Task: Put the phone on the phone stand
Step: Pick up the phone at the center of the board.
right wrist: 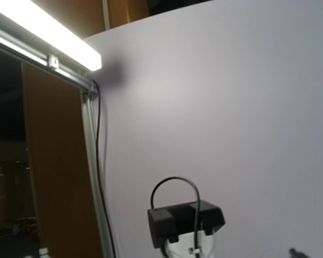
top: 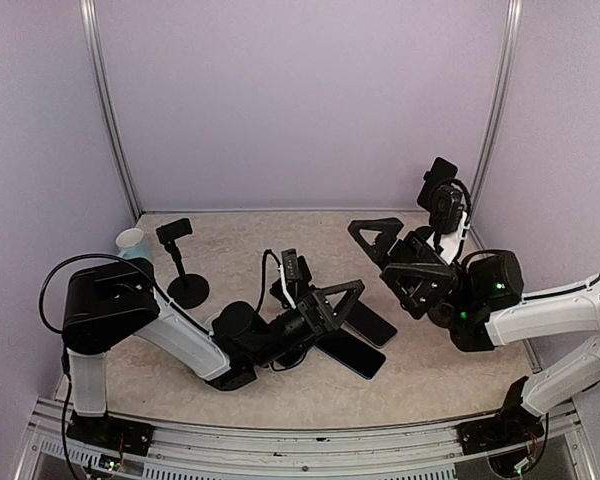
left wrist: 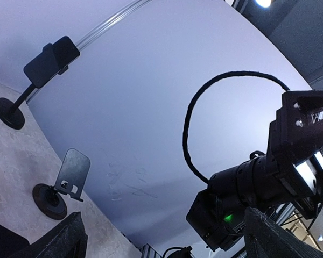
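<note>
Closest to the arm bases, the left gripper (top: 338, 308) hangs well above the speckled beige table (top: 460, 370). Its jaws are spread wide and there's nothing in them. Two dark, glossy, flat slabs that look like phones lie flat on the table below its fingers. The nearer phone (top: 355, 357) and the second phone (top: 377, 325) sit right next to each other, and neither is on a stand.

A bit further back and to the right, the right gripper (top: 372, 252) hangs above the table, also wide and empty.

To the left is a black pole stand (top: 187, 290) with a round base and a small cradle on top, nothing on it. A pale blue cup (top: 130, 241) sits just behind it. In the far right corner there's a taller black stand (top: 442, 186) with a dark slab on top. I can't tell if that slab is a phone or just the cradle.

Only the left wrist view shows a grey metal plate stand (left wrist: 70, 177) on a round base, which I can't pick out from above. That makes three stands, two phones and one cup. The same view shows faint scribbles (left wrist: 126, 183) on the lilac wall, too faint to read.

The right wrist view shows only wall, a lit ceiling strip light (right wrist: 40, 40) and a black boxy device (right wrist: 185, 219) with a looped cable.
</note>
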